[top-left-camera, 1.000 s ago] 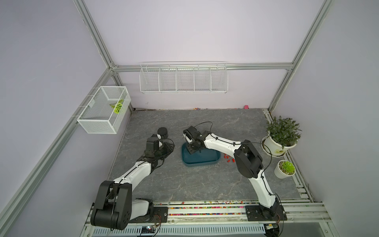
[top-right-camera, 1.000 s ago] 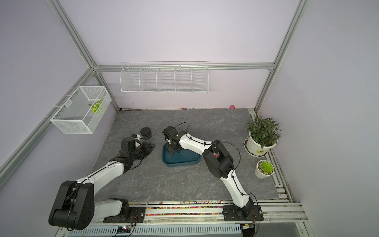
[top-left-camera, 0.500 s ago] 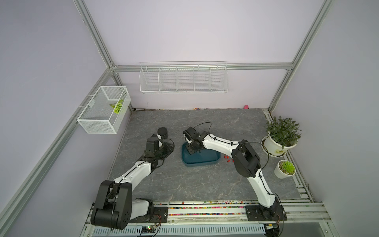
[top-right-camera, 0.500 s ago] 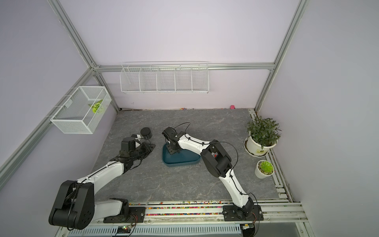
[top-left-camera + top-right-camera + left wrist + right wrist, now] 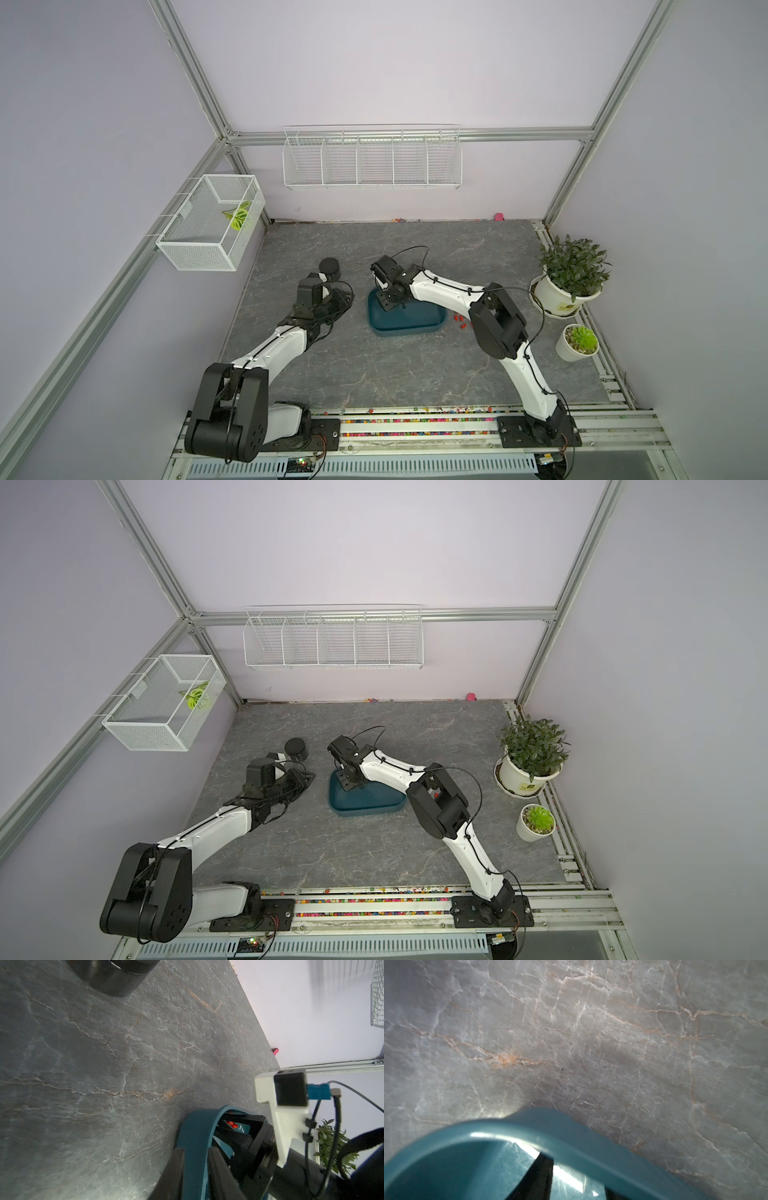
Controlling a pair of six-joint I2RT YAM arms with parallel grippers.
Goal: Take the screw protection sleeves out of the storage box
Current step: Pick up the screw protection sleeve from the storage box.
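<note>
Your left tool [image 5: 195, 1150] hovers just outside the box [image 5: 405, 331] rim at 9 o'clock. Your right tool [image 5: 390, 302] sits inside, partly open. Sleeves [image 5: 459, 319] lie on the worktop [image 5: 374, 374] at 3 o'clock.

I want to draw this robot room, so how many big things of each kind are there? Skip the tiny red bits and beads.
Robot arms: 2
Potted plants: 2
White wire baskets: 2
Blue storage box: 1
Black cup: 1
Total: 8
</note>
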